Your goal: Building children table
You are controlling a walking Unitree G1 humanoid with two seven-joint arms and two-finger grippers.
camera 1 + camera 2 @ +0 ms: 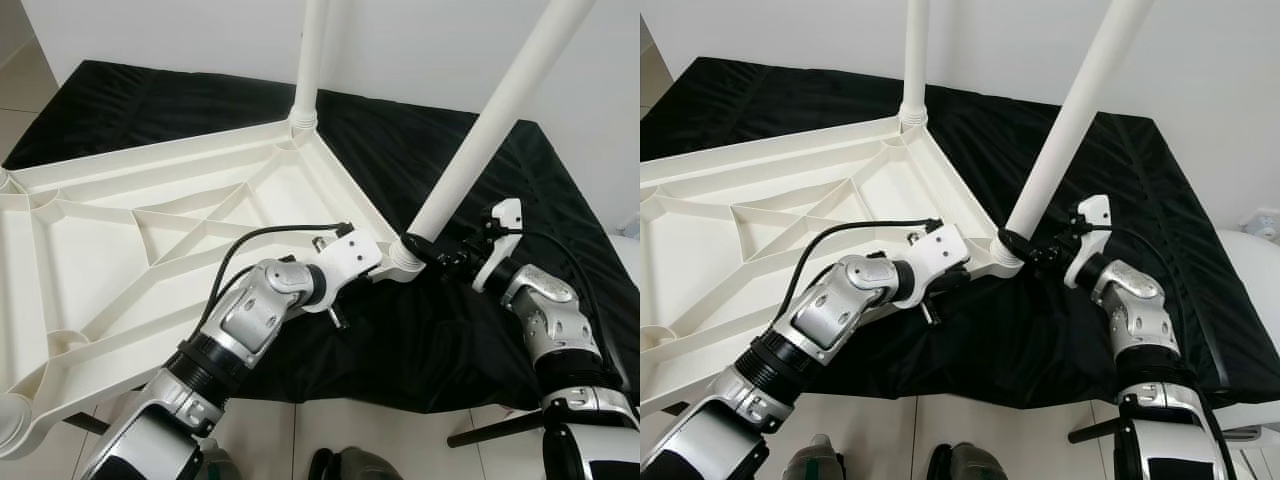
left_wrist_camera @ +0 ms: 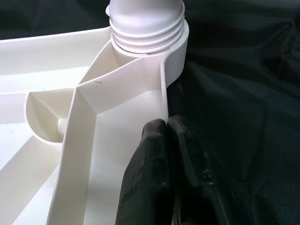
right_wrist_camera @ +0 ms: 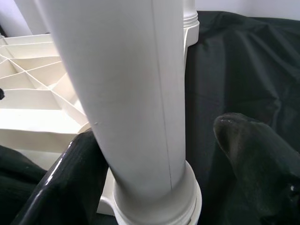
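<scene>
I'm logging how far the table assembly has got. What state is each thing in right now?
Tabletop: upside down on the black cloth, ribs facing up.
Far leg: upright in its corner socket.
Near leg: seated in its corner socket, leaning.
Left gripper: jaws pinched on the tabletop's edge wall.
Right gripper: jaws either side of the near leg's base, grip not clear.
</scene>
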